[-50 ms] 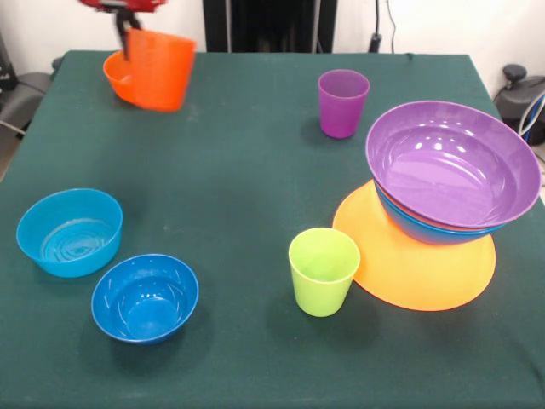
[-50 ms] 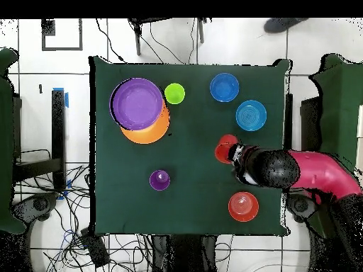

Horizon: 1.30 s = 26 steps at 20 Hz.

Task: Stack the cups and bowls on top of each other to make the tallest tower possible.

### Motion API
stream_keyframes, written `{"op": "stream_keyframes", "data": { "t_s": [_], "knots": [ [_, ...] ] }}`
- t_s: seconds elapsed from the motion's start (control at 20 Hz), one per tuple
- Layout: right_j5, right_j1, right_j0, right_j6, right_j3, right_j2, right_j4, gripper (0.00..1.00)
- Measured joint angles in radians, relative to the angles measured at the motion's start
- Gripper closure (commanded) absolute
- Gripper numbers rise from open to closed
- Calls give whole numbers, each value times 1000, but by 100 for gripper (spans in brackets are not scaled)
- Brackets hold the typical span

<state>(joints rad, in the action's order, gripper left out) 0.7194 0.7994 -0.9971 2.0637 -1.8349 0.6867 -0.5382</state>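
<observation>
My gripper (image 1: 128, 38) (image 2: 235, 151) is shut on the rim of the orange cup (image 1: 162, 70) (image 2: 225, 149), which hangs tilted above the table at the far left of the front view. Just behind the cup sits the small orange bowl (image 1: 117, 75) (image 2: 243, 206). The tower (image 1: 443, 204) at the right is an orange-yellow plate (image 1: 417, 268) (image 2: 145, 132), a blue bowl (image 1: 426, 232), a pinkish-red bowl and a tilted purple bowl (image 1: 451, 162) (image 2: 137, 103) on top. Standing alone are the purple cup (image 1: 343, 102) (image 2: 159, 180) and the lime green cup (image 1: 324, 271) (image 2: 174, 93).
A straight-sided light blue bowl (image 1: 70, 232) (image 2: 251, 115) and a dark blue bowl (image 1: 145, 296) (image 2: 224, 87) stand upright side by side at the front left of the green table (image 1: 247, 170). Chairs and cables surround the table in the overhead view.
</observation>
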Motion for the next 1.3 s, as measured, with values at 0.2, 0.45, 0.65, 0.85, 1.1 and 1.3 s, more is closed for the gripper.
{"op": "stream_keyframes", "data": {
  "t_s": [0.2,0.45,0.65,0.85,1.1,1.3],
  "knots": [
    [0,20,84,1,2,-5,32,100],
    [0,32,221,5,28,-19,95,100],
    [0,34,293,15,56,-36,130,100],
    [0,33,381,36,99,-75,170,100],
    [0,26,485,89,155,-134,202,100],
    [0,10,555,140,198,-182,225,100]
  ]
}}
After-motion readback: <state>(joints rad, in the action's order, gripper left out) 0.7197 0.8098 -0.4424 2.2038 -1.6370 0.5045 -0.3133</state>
